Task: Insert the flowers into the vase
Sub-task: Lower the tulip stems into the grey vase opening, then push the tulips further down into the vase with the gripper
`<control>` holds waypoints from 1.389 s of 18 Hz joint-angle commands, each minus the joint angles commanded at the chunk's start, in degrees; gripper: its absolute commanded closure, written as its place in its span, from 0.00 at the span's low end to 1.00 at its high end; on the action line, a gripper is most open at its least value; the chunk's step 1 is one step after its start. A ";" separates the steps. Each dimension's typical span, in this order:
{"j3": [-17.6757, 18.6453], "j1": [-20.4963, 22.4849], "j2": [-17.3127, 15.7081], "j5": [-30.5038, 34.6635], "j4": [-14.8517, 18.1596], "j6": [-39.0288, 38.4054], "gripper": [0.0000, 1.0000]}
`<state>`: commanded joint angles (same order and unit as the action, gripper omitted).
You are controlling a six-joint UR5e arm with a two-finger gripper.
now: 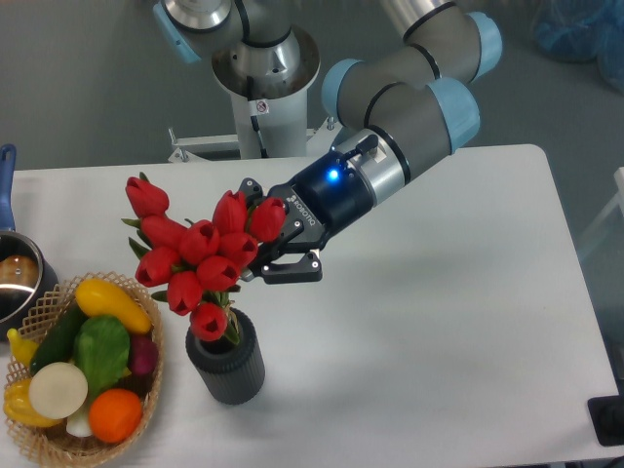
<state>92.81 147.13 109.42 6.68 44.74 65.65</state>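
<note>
Camera view: insertion step under way. Gripper [276, 246] clamped on flowers [195, 258], bunch tilted, lowest bud right at vase [226, 358] mouth, stem ends seemingly just inside rim, hidden by buds. Judged partway: stems not seated. Next move calls for lowering straight down, centring over mouth, then release. Vase upright on table [439, 322], near wicker basket [49, 444] filled with fruit and vegetables. Pot [18, 283] at left edge, contents unclear.

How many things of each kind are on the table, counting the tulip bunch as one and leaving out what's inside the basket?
Flowers, in the gripper: 1
Vase: 1
Wicker basket: 1
Metal pot: 1
Total: 4
</note>
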 joint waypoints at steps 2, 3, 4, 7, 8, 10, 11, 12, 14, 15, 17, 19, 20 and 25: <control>0.70 -0.62 0.88 0.00 0.00 0.18 0.99; 1.14 -0.70 1.05 0.09 0.00 0.26 0.98; 1.32 -0.88 1.32 0.18 0.00 0.44 0.98; 1.41 -0.97 1.85 0.35 0.00 1.14 0.96; 1.84 -0.97 2.02 0.44 0.00 1.40 0.96; 3.16 -0.97 2.02 0.44 0.00 3.24 0.96; 4.03 -0.97 2.11 0.44 0.00 4.47 0.96; 4.83 -0.97 2.29 0.44 0.00 5.70 0.96; 5.54 -1.23 2.37 0.44 0.00 6.59 0.95; 5.71 -1.32 2.46 0.44 0.00 6.59 0.95; 5.80 -1.41 2.90 0.44 0.00 6.68 0.94; 5.98 -1.41 3.25 0.53 0.00 6.86 0.93; 5.98 -1.41 3.34 0.53 0.00 7.03 0.93; 6.06 -1.41 5.27 1.14 0.00 10.55 0.92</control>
<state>98.88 145.72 114.69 7.82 44.74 76.20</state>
